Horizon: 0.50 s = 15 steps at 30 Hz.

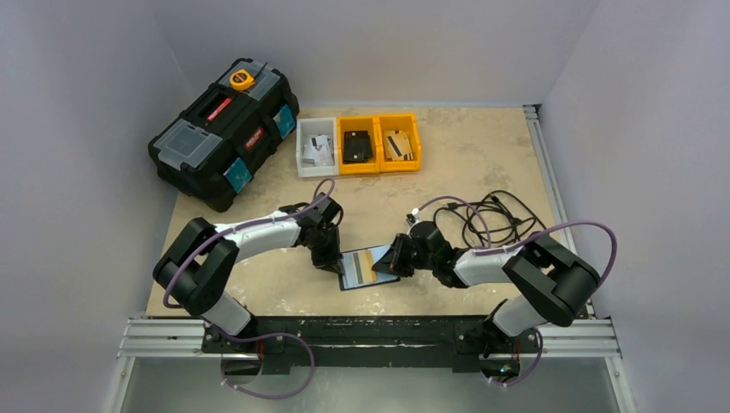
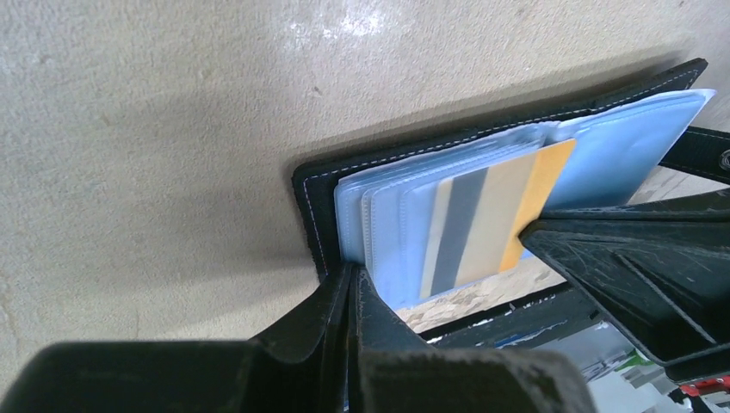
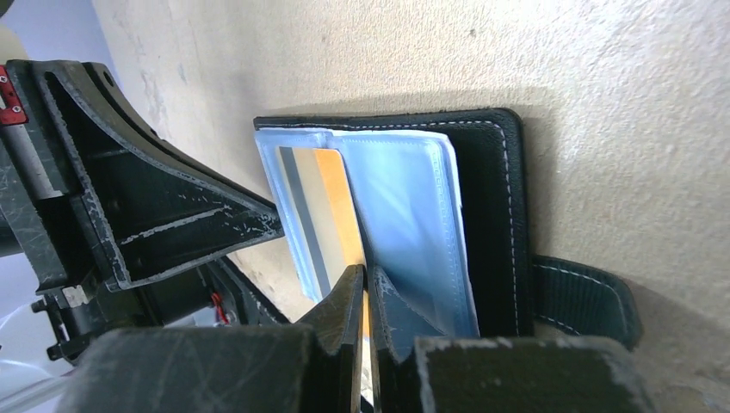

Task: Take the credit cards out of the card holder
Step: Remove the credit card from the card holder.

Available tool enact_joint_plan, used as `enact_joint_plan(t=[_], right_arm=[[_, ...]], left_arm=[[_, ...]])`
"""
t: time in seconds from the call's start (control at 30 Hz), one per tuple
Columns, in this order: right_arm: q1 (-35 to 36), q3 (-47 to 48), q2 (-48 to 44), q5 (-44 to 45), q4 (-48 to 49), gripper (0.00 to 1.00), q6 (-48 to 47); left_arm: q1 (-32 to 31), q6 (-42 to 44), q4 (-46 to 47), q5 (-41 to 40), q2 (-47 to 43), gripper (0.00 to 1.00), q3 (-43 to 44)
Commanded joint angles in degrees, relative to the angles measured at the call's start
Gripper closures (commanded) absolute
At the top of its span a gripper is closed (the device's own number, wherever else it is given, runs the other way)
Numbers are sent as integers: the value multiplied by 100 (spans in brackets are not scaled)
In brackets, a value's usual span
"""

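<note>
Left gripper (image 2: 349, 284) clamps the holder (image 2: 312, 198) by its edge; right gripper (image 3: 366, 288) pinches the card (image 2: 482, 215), whose long edge faces it.

Standing by the card holder (image 1: 368, 268), I see both its short sides blocked. The left gripper (image 1: 336, 261) is pinched tight on its left edge. The right gripper (image 1: 394, 261) is clamped on a credit card (image 2: 499, 215) at its right side. The left arm (image 1: 258, 232) and right arm (image 1: 491, 262) stretch low over the table (image 1: 482, 155), closing off both flanks.

From above the holder lies open. Behind it bare tabletop runs to three bins (image 1: 360, 144), well apart. Back-right of it a black cable tangle (image 1: 495, 215) clutters the surface. A toolbox (image 1: 225, 129) stands far back-left. In front there is only a narrow strip before the mounting rail (image 1: 370, 337).
</note>
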Motion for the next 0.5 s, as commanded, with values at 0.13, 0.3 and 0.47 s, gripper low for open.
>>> enact_joint_plan(t=[0.13,0.3,0.47], right_arm=[[-39,163,-378,627,-954,100,-431],[-37,279,-533,758,-1269,100,-666],[-33,343,-732,959,-1567,100,-752]], left_arm=[[115,242,-139,-457,185,100,-65],[115,293,-161,-424,168,100,-15],[113,360,-217,-407,141,100,94]])
